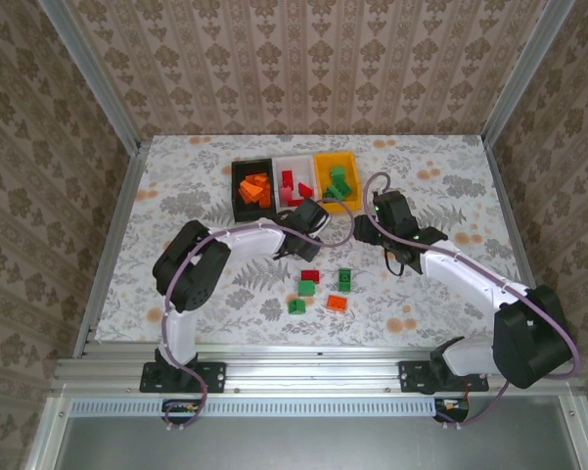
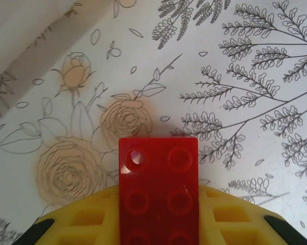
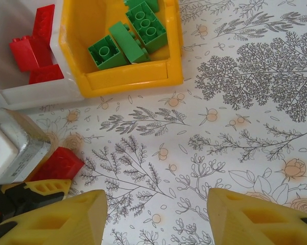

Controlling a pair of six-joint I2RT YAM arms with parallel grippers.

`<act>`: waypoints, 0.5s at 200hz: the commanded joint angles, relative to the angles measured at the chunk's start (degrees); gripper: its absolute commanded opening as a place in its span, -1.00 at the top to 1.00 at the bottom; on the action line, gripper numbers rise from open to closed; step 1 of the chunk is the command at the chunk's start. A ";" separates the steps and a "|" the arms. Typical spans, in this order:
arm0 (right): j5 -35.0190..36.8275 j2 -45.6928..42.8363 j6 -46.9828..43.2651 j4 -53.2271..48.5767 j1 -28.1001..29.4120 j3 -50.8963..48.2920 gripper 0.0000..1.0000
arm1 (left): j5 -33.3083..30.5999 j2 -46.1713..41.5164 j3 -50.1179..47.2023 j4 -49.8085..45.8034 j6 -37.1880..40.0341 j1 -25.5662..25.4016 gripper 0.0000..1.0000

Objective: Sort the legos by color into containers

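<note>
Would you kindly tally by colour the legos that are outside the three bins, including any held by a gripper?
Green legos: 3
Red legos: 2, counting the red lego in the left gripper
Orange legos: 1
Total: 6

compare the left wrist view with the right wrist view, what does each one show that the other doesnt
Left wrist: the studs on the red brick clamped in the left claw, seen close up. Right wrist: the yellow bin with green bricks, the white bin with red bricks, and the open right claw. Both: that clamped red brick and the flowered table cover.
</note>
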 commanded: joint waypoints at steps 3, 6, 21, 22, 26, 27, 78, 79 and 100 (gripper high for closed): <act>-1.10 -1.54 1.67 2.25 -0.28 -1.46 -0.09 | -2.62 -7.11 3.19 -3.26 0.20 1.15 0.69; -1.15 -1.50 1.76 2.42 -0.28 -1.56 -0.10 | -2.83 -7.55 3.54 -3.60 0.14 1.48 0.70; -1.48 -1.21 2.39 3.25 -0.28 -2.03 -0.07 | -3.50 -8.64 5.92 -4.50 -0.30 3.74 0.72; -1.49 -1.20 2.44 3.37 -0.28 -2.11 -0.07 | -3.53 -8.64 6.15 -4.58 -0.37 3.91 0.72; -1.59 -1.08 2.83 4.10 -0.28 -2.52 -0.06 | -3.55 -8.44 7.10 -4.85 -0.67 4.68 0.72; -1.63 -1.05 2.92 4.37 -0.23 -2.62 -0.06 | -3.60 -8.37 7.44 -4.93 -0.73 4.87 0.72; 0.34 1.18 6.17 12.38 -0.28 -7.68 -0.02 | -2.86 8.03 32.15 -14.77 -2.82 11.07 0.80; 0.34 1.23 6.21 12.50 -0.28 -7.75 -0.02 | -2.90 8.35 32.66 -14.90 -2.82 11.10 0.80; 1.30 0.82 6.52 13.26 -0.27 -8.33 -0.05 | -2.48 14.85 41.19 -18.65 -2.80 12.28 0.82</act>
